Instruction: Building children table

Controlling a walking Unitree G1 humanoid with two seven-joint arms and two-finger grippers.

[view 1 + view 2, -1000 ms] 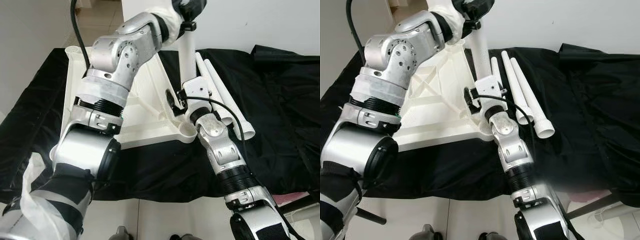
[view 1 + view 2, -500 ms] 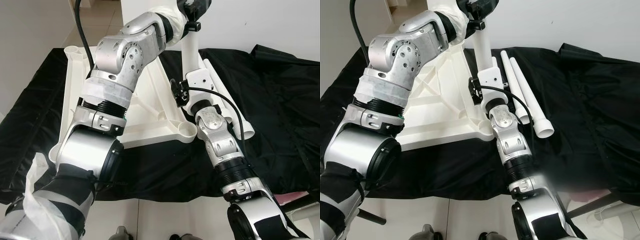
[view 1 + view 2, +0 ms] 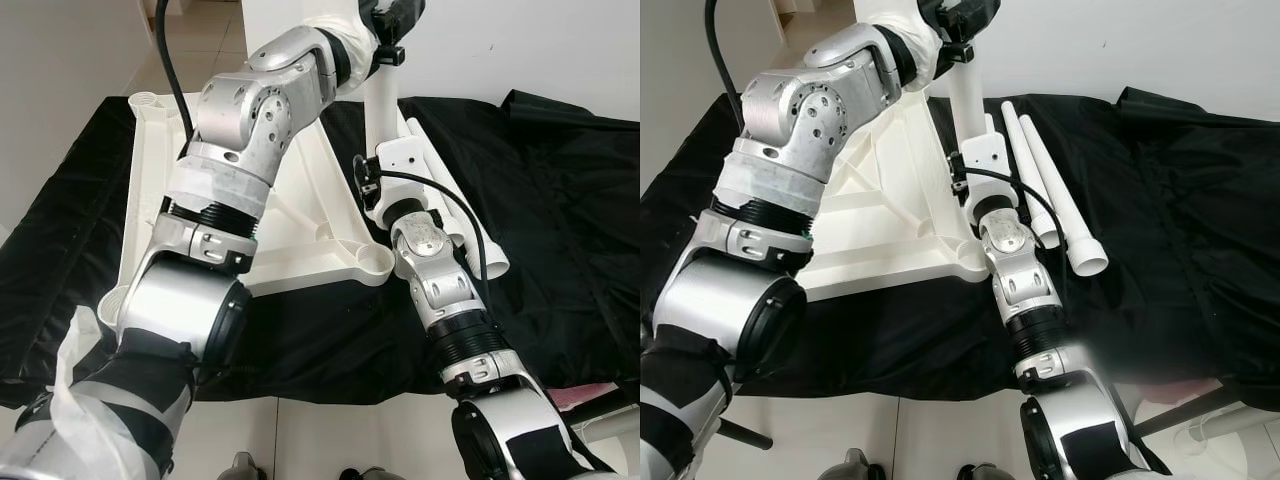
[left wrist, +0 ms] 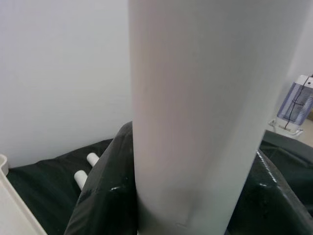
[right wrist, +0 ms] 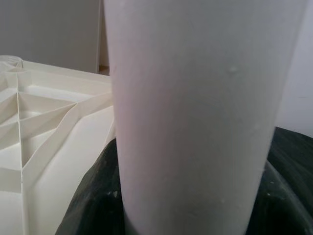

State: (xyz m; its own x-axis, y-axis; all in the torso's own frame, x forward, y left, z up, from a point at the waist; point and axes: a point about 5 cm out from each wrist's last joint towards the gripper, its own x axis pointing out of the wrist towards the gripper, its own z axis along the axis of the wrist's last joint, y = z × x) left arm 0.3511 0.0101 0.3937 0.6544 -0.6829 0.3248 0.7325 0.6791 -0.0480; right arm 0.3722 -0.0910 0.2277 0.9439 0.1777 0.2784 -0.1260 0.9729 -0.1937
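While both tools grip it, the smooth white table leg (image 3: 379, 110) stands upright beside the ribbed tabletop (image 3: 300, 215).

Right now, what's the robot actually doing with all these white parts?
It is fitting a leg onto a children's table. The white tabletop lies upside down on a black cloth. Both grippers hold one white leg upright: the left gripper near its top, the right gripper lower down. The leg stands beside the tabletop, whose near corner socket looks open, so the leg appears not yet seated. Three spare legs lie beside it on the cloth.
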